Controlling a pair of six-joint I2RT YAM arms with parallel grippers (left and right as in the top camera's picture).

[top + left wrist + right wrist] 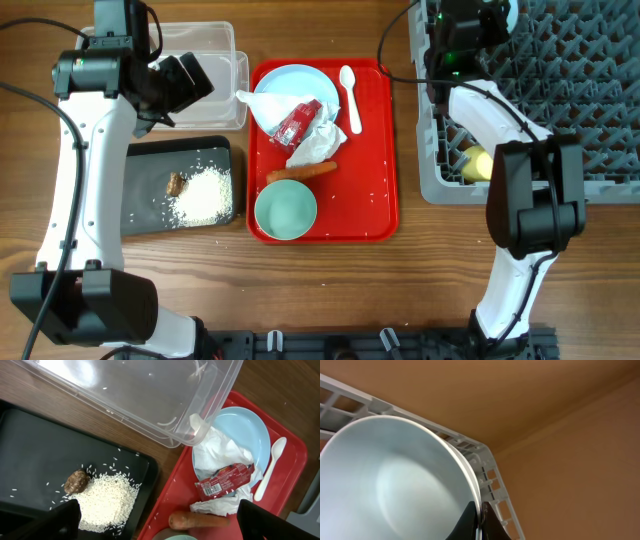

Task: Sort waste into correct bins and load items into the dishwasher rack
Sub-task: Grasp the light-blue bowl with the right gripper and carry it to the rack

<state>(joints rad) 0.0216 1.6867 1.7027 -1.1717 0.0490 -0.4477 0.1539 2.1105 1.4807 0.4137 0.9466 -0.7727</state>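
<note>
Pale bowl (395, 485) close up, its rim pinched tight between the fingers of the right gripper (479, 521).

The bowl is at a corner of the big grey rack (580, 110). It is tipped up on its side with its open mouth facing the wrist camera. It is round, so it has no long side. The pinch is only on the thin edge, so the bowl might slip and bang flat on the pegs, or bump the rack wall. Over by the red tray (375, 130), the left gripper (160, 520) is wide open and holds nothing. The carrot (300, 172) lies across the tray, thin end toward the rack.
</note>
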